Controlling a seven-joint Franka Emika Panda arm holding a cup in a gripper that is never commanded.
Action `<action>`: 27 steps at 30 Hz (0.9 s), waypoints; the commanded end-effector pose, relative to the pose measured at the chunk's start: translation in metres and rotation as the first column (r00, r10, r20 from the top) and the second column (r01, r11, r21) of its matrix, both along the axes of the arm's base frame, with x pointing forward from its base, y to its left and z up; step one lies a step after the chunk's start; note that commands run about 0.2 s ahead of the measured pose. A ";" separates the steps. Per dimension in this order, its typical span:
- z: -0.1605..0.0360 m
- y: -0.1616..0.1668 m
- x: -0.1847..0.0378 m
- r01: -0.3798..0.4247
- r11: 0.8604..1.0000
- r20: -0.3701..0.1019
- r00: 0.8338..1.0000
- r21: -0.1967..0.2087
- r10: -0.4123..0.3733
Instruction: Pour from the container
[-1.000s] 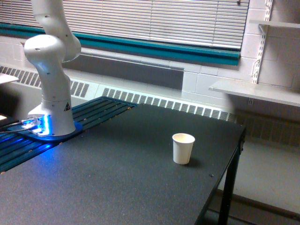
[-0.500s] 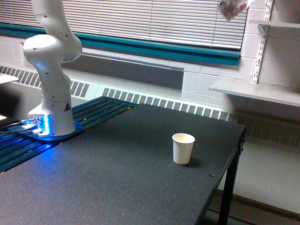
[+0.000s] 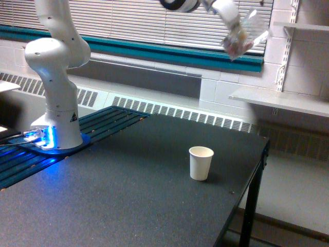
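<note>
Gripper (image 3: 234,31) w/ 1 clear container (image 3: 242,37) now lower; 1 paper cup (image 3: 200,162) unmoved.

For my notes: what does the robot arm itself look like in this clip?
The arm is glossy white with rounded, bulbous joints. Its base stands on a plate lit by a blue glow, and carries a small triangular warning sticker. Cables run off toward the exterior view's left. At top, a white link with a black ring leads to the blurred gripper; its jaws are indistinct.

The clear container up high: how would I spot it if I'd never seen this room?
Start at the window blinds. Near the exterior view's upper right, the gripper carries a tilted, blurred transparent container. Unlike the white paper cup on the black table, it hangs in the air.
</note>
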State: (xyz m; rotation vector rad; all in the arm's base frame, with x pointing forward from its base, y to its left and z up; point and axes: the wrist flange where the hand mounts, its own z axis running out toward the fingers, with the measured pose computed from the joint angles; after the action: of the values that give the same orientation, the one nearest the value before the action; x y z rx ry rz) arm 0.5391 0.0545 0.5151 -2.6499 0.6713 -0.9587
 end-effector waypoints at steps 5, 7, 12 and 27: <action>-0.036 -0.020 -0.020 -0.041 0.997 -0.013 0.999 -0.059 0.040; -0.048 -0.023 -0.025 -0.041 0.997 -0.030 0.999 -0.058 0.039; -0.073 -0.032 -0.034 -0.042 0.997 -0.059 0.998 -0.070 0.038; -0.136 -0.052 -0.058 0.019 0.994 -0.129 0.991 -0.106 -0.033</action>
State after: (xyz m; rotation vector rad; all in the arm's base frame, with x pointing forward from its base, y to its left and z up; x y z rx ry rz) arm 0.4866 0.0125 0.3903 -2.8412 0.6091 -0.8559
